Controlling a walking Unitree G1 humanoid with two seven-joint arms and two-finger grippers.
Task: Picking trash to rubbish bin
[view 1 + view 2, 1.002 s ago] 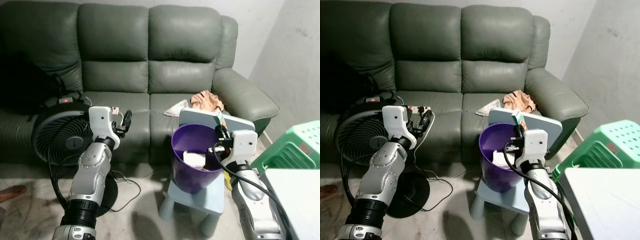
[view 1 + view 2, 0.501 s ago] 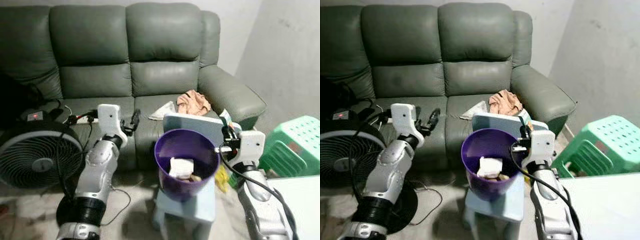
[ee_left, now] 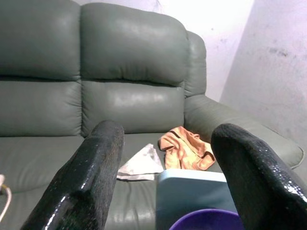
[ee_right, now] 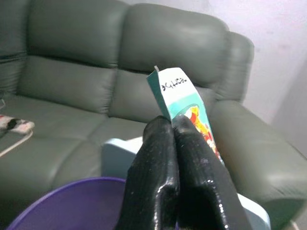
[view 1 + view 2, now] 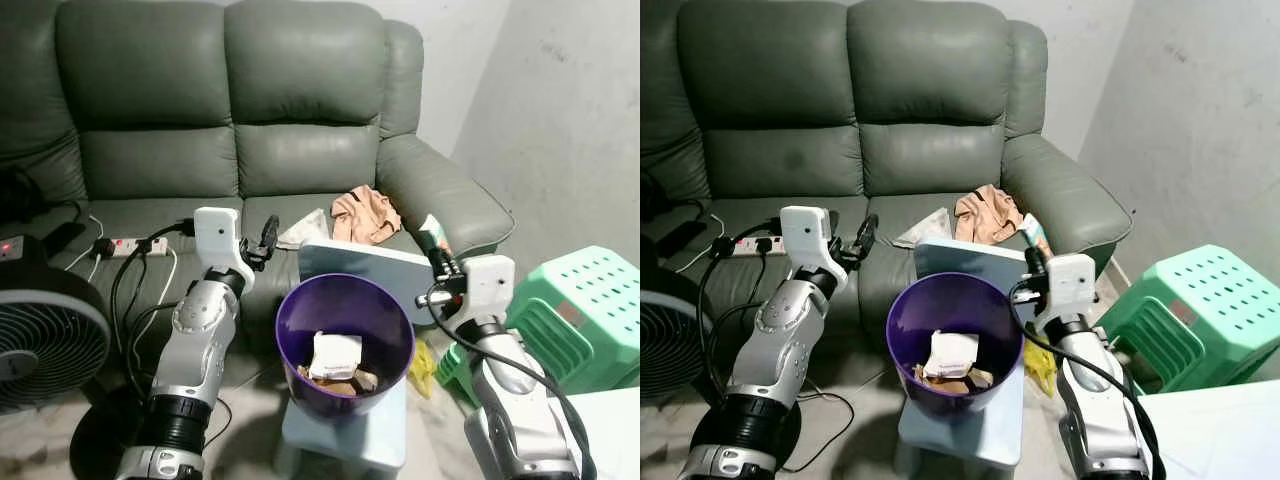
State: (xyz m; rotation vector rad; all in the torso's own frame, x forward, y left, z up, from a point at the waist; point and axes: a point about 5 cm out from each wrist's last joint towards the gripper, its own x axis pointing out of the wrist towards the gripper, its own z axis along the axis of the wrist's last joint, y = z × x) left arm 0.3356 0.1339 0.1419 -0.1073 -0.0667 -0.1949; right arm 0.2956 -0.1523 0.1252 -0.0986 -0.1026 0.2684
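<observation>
Purple bin [image 5: 345, 340]: paper scraps [image 5: 335, 357] | right end effector [image 5: 438, 256]: wrapper [image 4: 184, 98]

Probably home living room: green leather sofa [image 5: 250, 130], floor fan [image 5: 45, 340].

Grey-green leather sofa [image 5: 250, 130] against a pale wall [image 5: 560, 130] — green stool [image 5: 590, 300] beside it.

1 purple bin [image 5: 345, 318], 1 blue stool [image 5: 345, 452], 1 green stool [image 5: 585, 305], 1 sofa [image 5: 230, 120], 1 fan [image 5: 40, 335], 1 power strip [image 5: 122, 245].
</observation>
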